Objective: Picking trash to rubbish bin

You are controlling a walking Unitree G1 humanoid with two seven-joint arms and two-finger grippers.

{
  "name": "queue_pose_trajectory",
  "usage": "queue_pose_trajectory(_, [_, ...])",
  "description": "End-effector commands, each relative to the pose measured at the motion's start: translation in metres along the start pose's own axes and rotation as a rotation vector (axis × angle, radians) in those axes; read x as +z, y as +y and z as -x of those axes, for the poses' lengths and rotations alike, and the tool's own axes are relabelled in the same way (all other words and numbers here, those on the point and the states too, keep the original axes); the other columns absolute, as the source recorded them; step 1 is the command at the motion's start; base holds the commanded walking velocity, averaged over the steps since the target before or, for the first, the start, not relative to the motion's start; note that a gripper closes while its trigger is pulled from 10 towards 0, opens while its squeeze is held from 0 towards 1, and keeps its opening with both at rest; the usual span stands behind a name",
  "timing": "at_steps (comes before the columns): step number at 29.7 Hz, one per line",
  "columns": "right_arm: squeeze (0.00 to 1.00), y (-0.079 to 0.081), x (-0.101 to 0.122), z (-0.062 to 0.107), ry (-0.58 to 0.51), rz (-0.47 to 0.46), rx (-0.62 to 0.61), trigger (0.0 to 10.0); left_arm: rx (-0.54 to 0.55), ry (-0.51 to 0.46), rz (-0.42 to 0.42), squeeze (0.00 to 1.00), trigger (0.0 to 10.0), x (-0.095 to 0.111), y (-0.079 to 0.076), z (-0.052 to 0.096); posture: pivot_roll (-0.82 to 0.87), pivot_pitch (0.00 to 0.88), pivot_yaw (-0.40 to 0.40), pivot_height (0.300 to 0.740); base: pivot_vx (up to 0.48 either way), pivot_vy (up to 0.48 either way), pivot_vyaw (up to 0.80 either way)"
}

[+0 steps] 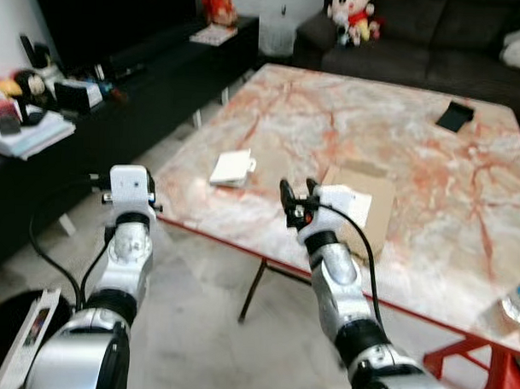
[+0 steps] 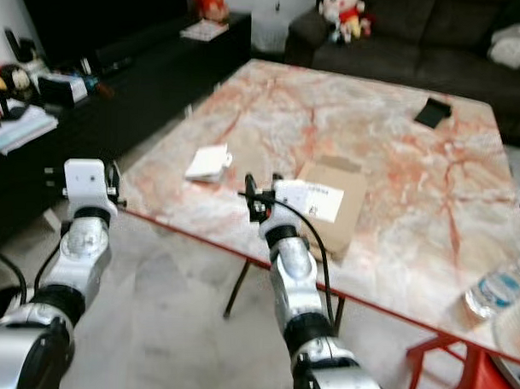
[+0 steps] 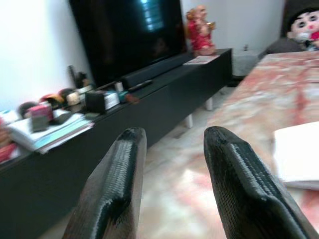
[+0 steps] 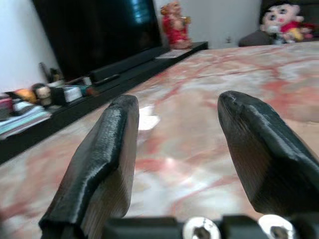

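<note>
Hovering over the near edge of the marble table (image 1: 432, 166), the right gripper (image 1: 299, 201) sits at centre frame in the left eye view, fingers spread apart with nothing between them. Right wrist view confirms it: two black fingers (image 4: 102, 159) wide apart, only pink-veined tabletop in the gap. Just to the right of that gripper, flat on the table, lies a brown cardboard box (image 1: 373, 198) with a white label; the wrist housing overlaps its left part in the frame, contact unclear. Left of the gripper, a little higher in frame, a small white packet (image 1: 232, 168) lies on the table, apart from the gripper and the box. It also shows as a pale patch in the right wrist view (image 4: 146, 119) and at the right edge of the left wrist view (image 3: 298, 159).

Left gripper (image 3: 172, 149) is raised at centre left of the left eye view, off the table's edge over the floor; its fingers are parted and hold nothing, pointing toward the black TV cabinet (image 1: 153, 88) along the upper left. Cluttered books and small items (image 1: 27, 122) sit on that cabinet at far left.

Farther out: black flat object (image 1: 455, 115) on the table's upper right, plastic water bottle (image 2: 493, 292) at the table's lower right edge, dark sofa (image 1: 436, 47) across the top with a plush doll (image 1: 352, 14).
</note>
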State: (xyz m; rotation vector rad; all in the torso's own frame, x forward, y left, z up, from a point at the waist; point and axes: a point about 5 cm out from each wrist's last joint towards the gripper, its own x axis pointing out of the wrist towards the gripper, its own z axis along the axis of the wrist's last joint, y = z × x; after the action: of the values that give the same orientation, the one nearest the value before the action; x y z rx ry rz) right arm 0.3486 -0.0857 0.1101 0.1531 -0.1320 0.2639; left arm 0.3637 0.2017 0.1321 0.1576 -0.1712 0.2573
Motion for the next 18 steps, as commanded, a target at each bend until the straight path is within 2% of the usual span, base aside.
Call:
queue_pose_trajectory(1, [0.0,-0.006,0.002,0.0,-0.001,0.004,-0.012,10.0,-0.022,-0.009,0.012,0.0,10.0,0.005,-0.008,-0.002,-0.01,0.0,-0.005,0.74,0.48,0.0,0.0])
queue_pose_trajectory(7, [0.0,-0.004,0.001,0.0,0.002,0.005,-0.008,10.0,-0.032,-0.007,0.013,0.0,10.0,0.005,-0.009,-0.002,-0.01,0.0,-0.004,0.74,0.48,0.0,0.0])
queue_pose_trajectory(12, [0.0,-0.004,0.001,0.0,0.004,0.005,-0.006,10.0,-0.125,-0.005,0.025,0.0,10.0,0.005,-0.018,-0.001,-0.01,0.0,-0.005,0.74,0.422,0.0,0.0])
queue_pose_trajectory(15, [0.0,-0.004,0.0,0.001,0.009,0.004,-0.006,10.0,-0.374,-0.032,-0.013,0.0,10.0,0.005,-0.044,0.008,-0.01,0.0,-0.005,0.74,0.125,0.0,0.0])
queue_pose_trajectory(16, [0.0,-0.004,0.0,0.001,0.009,0.004,-0.006,10.0,-0.374,-0.032,-0.013,0.0,10.0,0.005,-0.044,0.008,-0.01,0.0,-0.005,0.74,0.0,0.0,0.0])
queue_pose_trajectory(17, [0.0,-0.004,0.0,0.001,0.009,0.004,-0.006,10.0,-0.445,-0.04,-0.024,0.0,10.0,0.005,-0.051,0.012,-0.01,0.0,-0.007,0.74,0.0,0.0,0.0])
queue_pose_trajectory(18, [0.0,-0.004,0.0,0.001,0.009,0.004,-0.006,10.0,-0.445,-0.04,-0.024,0.0,10.0,0.005,-0.051,0.012,-0.01,0.0,-0.007,0.74,0.0,0.0,0.0])
